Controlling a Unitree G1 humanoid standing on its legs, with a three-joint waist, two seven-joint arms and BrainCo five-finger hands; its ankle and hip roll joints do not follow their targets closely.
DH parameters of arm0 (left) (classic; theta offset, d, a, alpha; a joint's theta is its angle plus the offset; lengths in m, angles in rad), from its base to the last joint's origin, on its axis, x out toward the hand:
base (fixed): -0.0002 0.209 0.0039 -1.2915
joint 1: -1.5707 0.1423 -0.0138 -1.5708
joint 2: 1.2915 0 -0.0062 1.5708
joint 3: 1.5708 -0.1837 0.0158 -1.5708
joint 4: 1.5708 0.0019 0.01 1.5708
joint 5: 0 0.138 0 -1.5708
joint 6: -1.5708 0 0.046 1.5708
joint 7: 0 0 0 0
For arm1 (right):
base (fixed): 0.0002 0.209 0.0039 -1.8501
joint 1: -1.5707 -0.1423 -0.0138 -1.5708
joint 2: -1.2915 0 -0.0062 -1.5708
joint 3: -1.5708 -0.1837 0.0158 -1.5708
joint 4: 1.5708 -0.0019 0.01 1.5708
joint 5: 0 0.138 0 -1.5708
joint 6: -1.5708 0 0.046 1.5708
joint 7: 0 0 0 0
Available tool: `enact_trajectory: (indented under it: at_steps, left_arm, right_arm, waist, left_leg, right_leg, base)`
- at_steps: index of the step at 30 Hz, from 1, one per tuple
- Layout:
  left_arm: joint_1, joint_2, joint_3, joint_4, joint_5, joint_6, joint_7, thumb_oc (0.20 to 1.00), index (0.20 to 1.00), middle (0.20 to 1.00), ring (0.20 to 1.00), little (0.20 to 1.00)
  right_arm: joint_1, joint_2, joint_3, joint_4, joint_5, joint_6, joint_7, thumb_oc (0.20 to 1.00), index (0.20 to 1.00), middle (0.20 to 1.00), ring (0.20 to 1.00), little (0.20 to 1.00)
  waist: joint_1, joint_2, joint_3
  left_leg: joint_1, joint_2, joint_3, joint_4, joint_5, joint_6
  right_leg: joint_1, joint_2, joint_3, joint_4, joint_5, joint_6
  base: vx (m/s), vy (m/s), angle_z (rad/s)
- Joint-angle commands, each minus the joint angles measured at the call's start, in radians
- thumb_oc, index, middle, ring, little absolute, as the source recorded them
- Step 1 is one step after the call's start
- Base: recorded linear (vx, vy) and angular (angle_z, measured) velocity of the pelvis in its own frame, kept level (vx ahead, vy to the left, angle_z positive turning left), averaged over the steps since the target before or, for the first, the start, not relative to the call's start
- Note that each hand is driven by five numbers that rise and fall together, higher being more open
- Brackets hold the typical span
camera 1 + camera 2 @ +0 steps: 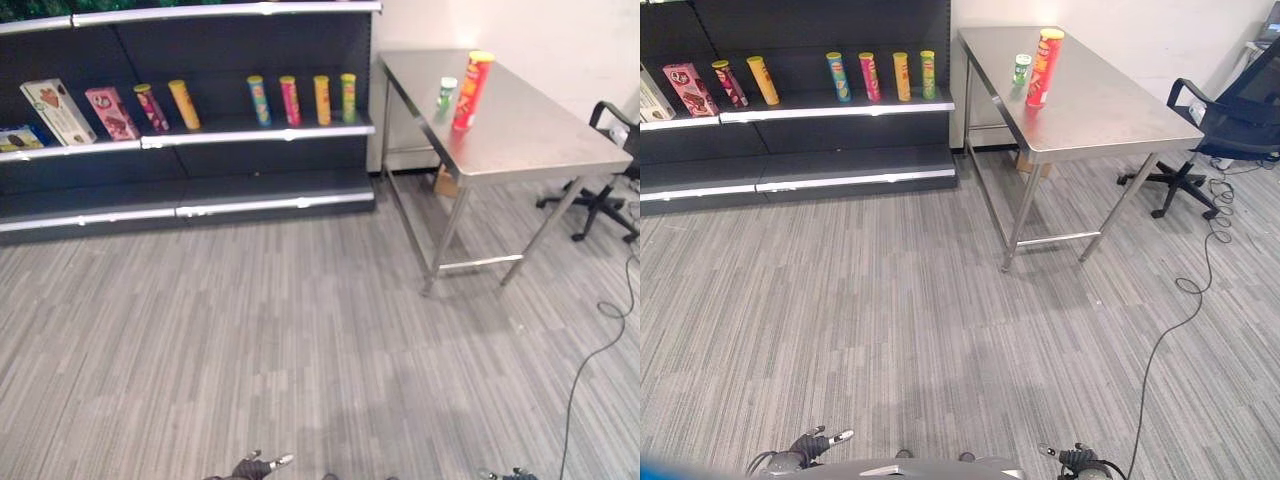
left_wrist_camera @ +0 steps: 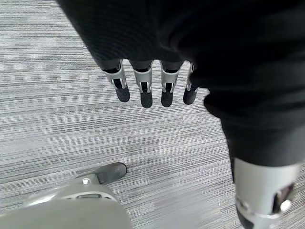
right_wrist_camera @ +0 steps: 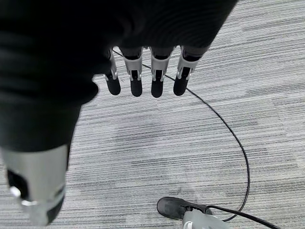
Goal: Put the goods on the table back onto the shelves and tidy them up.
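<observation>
The goods to put back were on the steel table (image 1: 1110, 120), at the far right of the room: a tall red can (image 1: 1044, 67) with a yellow lid, standing upright, and a short green can (image 1: 1021, 69) just beside it on its left, also upright. Both stood near the table's left edge, about midway along it.

Both hands hung low by the robot's sides, well apart from the table. The left hand (image 2: 152, 86) had its fingers straight and relaxed, pointing down at the grey carpet (image 1: 250, 340), holding nothing. The right hand (image 3: 145, 78) was the same: fingers straight, nothing in it.

The relation that matters: from the hands, the cans lay far ahead and to the right, w/ a wide stretch of floor between. The right hand was the nearer one, approx. on the same side as the table. The long axis of the red can was vertical, so I judge a grasp from the side, fingers going around the body, would fit better than one from above.

The shelf (image 1: 260, 128) was ahead and to the left, w/ a row of four upright cans (image 1: 303, 99), two leaning cans (image 1: 168, 105) and some boxes (image 1: 85, 112) on it. A black office chair (image 1: 1215, 125) stood right of the table.

No grasp seems possible yet; the robot prob. must walk to the table first.
</observation>
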Motion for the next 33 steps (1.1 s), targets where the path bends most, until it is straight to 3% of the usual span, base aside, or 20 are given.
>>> enact_trajectory:
  at_steps: [1,24,33]
  left_arm:
    - [-0.059,0.010,-0.021,0.050,0.054,-0.019,-0.002,1.000,1.000,1.000,1.000,1.000]
    - [-0.062,0.019,-0.026,0.080,0.086,-0.012,-0.011,1.000,1.000,1.000,1.000,1.000]
    - [-0.068,0.010,0.001,0.079,0.029,-0.017,-0.013,1.000,1.000,1.000,1.000,1.000]
  right_arm:
    - [-0.057,-0.036,0.035,0.017,-0.028,-0.011,-0.003,1.000,1.000,1.000,1.000,1.000]
    - [-0.107,-0.046,0.102,0.008,-0.111,0.000,0.024,1.000,1.000,1.000,1.000,1.000]
    - [-0.124,-0.038,0.105,0.012,-0.108,0.007,0.026,1.000,1.000,1.000,1.000,1.000]
  waist:
    - [-0.009,0.005,-0.006]
    - [0.012,-0.001,0.000]
    - [0.033,0.001,0.010]
  left_leg:
    - [0.028,0.070,-0.006,0.010,-0.054,-0.091]
    - [0.004,0.054,-0.023,0.010,-0.052,-0.080]
    - [-0.015,0.018,-0.036,0.010,-0.062,-0.048]
  right_leg:
    - [-0.035,-0.096,-0.008,0.014,-0.017,0.130]
    - [-0.055,-0.116,-0.017,0.022,-0.003,0.141]
    - [-0.098,-0.141,0.003,0.048,0.009,0.161]
  base:
    - [0.00,0.000,0.00]
    - [0.00,0.007,0.01]
    - [0.00,0.056,-0.04]
